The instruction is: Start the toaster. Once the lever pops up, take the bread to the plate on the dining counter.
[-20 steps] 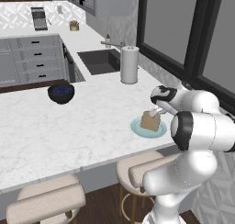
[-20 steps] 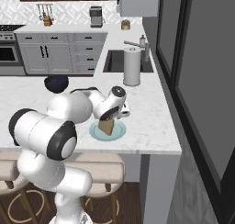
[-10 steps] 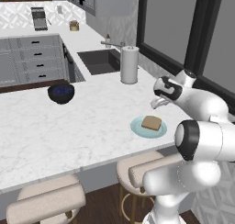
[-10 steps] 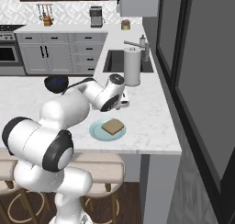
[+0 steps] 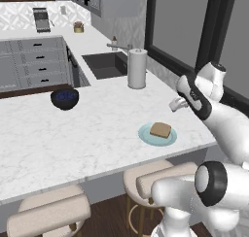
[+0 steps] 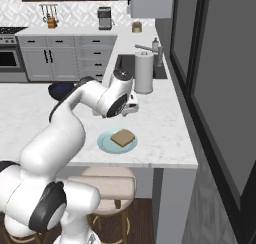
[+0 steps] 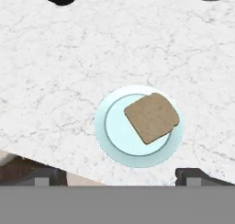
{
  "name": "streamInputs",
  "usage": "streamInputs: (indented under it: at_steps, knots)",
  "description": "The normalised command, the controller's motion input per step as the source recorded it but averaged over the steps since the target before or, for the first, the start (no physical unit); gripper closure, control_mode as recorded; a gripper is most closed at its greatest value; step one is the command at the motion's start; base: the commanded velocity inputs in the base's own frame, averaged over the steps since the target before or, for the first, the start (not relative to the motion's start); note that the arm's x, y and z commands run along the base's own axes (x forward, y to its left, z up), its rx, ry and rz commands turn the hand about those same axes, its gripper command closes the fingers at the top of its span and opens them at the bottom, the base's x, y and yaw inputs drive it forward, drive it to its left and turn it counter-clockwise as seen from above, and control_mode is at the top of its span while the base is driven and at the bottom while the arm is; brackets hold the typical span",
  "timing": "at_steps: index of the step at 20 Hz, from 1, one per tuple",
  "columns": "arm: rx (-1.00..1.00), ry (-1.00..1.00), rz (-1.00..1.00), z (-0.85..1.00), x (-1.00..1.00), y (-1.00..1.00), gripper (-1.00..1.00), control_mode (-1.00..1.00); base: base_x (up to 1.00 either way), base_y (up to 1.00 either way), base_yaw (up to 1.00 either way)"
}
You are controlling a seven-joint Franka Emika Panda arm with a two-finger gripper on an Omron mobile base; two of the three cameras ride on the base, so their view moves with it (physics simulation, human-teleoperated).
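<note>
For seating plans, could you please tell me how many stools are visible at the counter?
2 in the left base view: one stool under the counter's near edge at lower left, another stool below the plate. The arm may hide more.

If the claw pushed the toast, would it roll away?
Probably not: the bread lies flat on the plate, so it would likely slide. It looks thin and stiff, so probably light, and it may crumble if squeezed.
</note>
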Motion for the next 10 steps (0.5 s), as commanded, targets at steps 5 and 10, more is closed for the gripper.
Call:
streamInputs:
  at_steps: [5,10]
  knots:
    - [-0.09,0.03,0.00,0.45,-0.93,0.27,-1.00,-1.00,0.00,0.00,0.00]
    - [0.03,-0.09,0.01,0.20,-0.62,0.17,-1.00,-1.00,0.00,0.00,0.00]
